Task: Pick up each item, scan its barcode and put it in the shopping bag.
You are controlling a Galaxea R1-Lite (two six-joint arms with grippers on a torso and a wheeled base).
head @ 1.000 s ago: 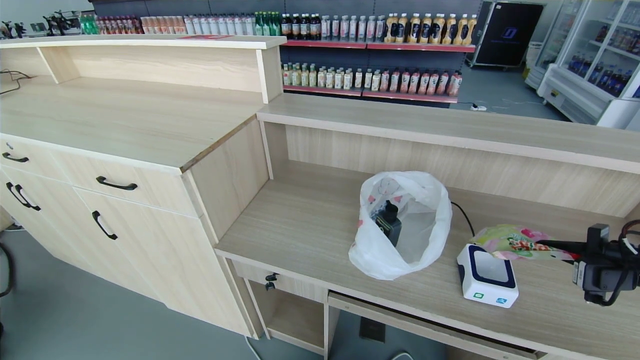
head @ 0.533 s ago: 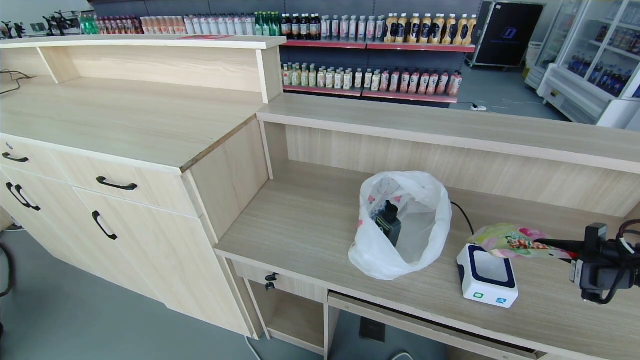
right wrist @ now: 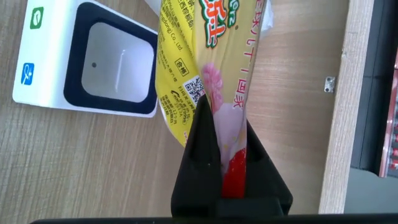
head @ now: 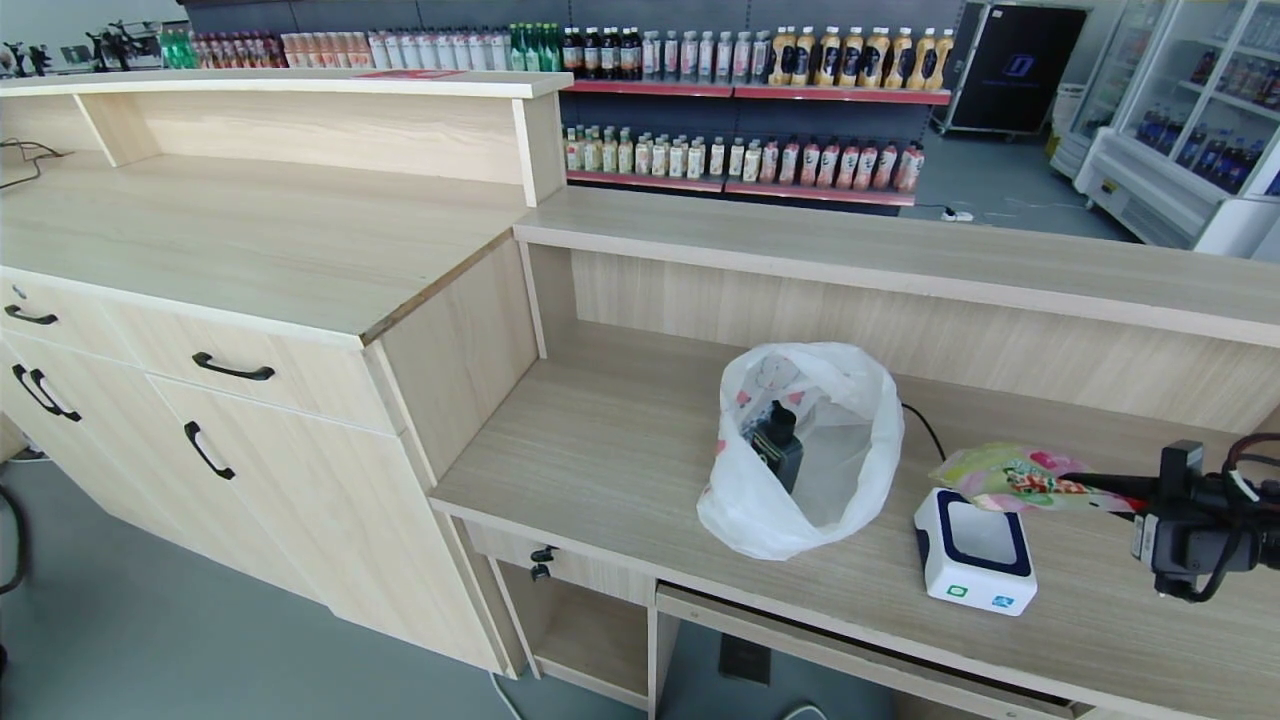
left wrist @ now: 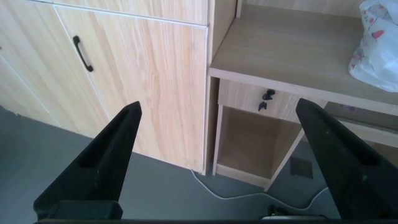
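Right gripper (head: 1100,488) clamps a snack packet (head: 1005,478), held over the far edge of the scanner (head: 975,550) on the table (head: 620,450). Shopping bag (head: 750,500) sits left of the scanner. Left gripper (left wrist: 219,106) is open and empty.

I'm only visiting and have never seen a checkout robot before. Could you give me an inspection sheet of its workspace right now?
Surface: pale wooden counter, lower desk level.
Job's things: white scanner on the counter; open shopping bag beside it with a dark bottle inside; snack packet held in the air next to the scanner.
Clutter: nothing seen.
Grippers: right gripper shut on the snack packet; left gripper open and holding nothing, out by the cupboard fronts.
Cables: black cable behind the bag.
Surroundings: drink shelves, glass-door fridges.
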